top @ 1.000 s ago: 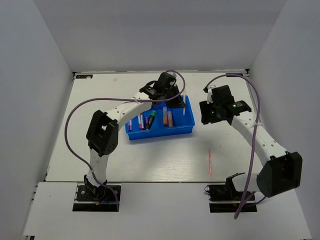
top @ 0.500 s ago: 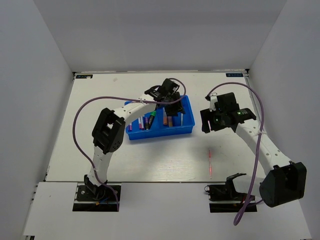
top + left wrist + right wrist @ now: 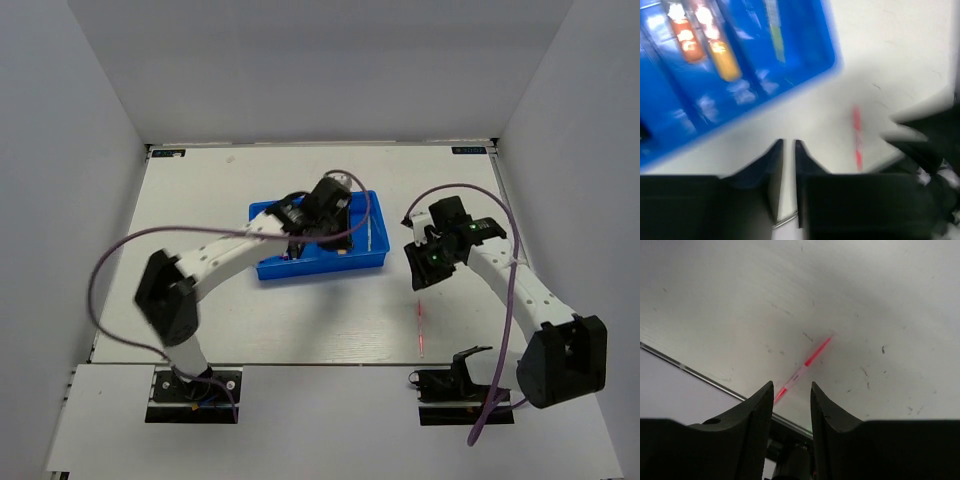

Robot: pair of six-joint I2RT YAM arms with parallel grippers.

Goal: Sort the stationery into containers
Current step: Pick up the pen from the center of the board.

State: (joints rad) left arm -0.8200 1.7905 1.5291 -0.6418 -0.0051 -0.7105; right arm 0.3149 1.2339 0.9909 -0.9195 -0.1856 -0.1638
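Note:
The blue tray (image 3: 300, 272) sits mid-table, and its containers hold several pens and highlighters. In the blurred left wrist view, two orange highlighters (image 3: 720, 55) and a thin yellow-green stick (image 3: 776, 37) lie in the tray (image 3: 810, 47). My left gripper (image 3: 330, 228) hangs over the tray's right half; its jaws (image 3: 788, 145) are slightly open and hold nothing. A thin pink-white pen (image 3: 421, 330) lies on the table near the front edge, also seen as the pen (image 3: 802, 369) and the pen (image 3: 856, 137). My right gripper (image 3: 424, 272) hovers above and behind it, open and empty (image 3: 791, 387).
The table's near edge (image 3: 700, 375) runs just past the pink pen. Grey walls close in the table on three sides. The right arm's base (image 3: 455, 382) stands close to the pen's near end.
The left gripper pulled back from the tray's far right corner to over its middle, and its elbow swung far left. The right gripper moved nearer and lower toward the pink pen.

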